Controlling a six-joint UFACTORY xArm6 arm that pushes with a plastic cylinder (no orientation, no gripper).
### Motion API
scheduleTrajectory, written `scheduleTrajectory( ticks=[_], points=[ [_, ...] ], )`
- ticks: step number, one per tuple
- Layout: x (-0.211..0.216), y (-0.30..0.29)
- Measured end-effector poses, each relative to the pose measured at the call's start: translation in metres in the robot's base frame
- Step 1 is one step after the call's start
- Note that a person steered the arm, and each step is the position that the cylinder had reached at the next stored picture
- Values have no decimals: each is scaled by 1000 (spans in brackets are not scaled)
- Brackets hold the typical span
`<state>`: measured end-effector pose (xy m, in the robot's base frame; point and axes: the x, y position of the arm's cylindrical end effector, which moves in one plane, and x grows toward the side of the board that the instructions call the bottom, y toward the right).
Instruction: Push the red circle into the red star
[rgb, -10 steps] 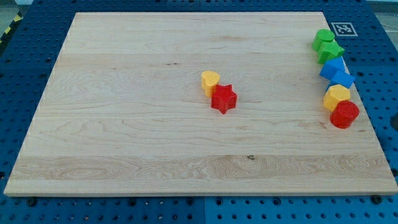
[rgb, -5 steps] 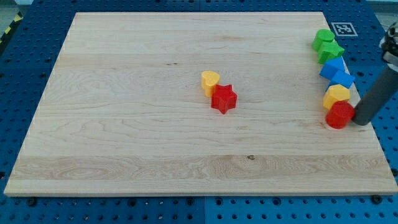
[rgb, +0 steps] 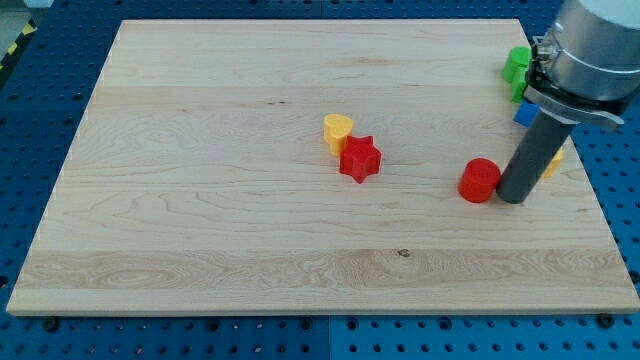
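The red circle (rgb: 480, 180) lies on the wooden board (rgb: 200, 200), right of centre. My tip (rgb: 511, 197) touches its right side. The red star (rgb: 360, 159) sits near the board's middle, well to the left of the circle. A yellow heart-like block (rgb: 338, 131) rests against the star's upper left.
At the board's right edge the arm hides most of a column of blocks: a green block (rgb: 516, 66) shows at the view's top right, a sliver of a blue block (rgb: 523, 113) below it, and a bit of a yellow block (rgb: 552, 162) beside the rod.
The rod came in from the view's right, reached the red circle, and pushed it left, away from the column of blocks at the right edge.
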<state>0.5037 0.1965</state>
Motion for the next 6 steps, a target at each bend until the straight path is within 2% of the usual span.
scheduleTrajectory(
  ticks=[2, 4, 6],
  points=[
    [15, -5],
    [-11, -7],
    [-12, -39]
  ],
)
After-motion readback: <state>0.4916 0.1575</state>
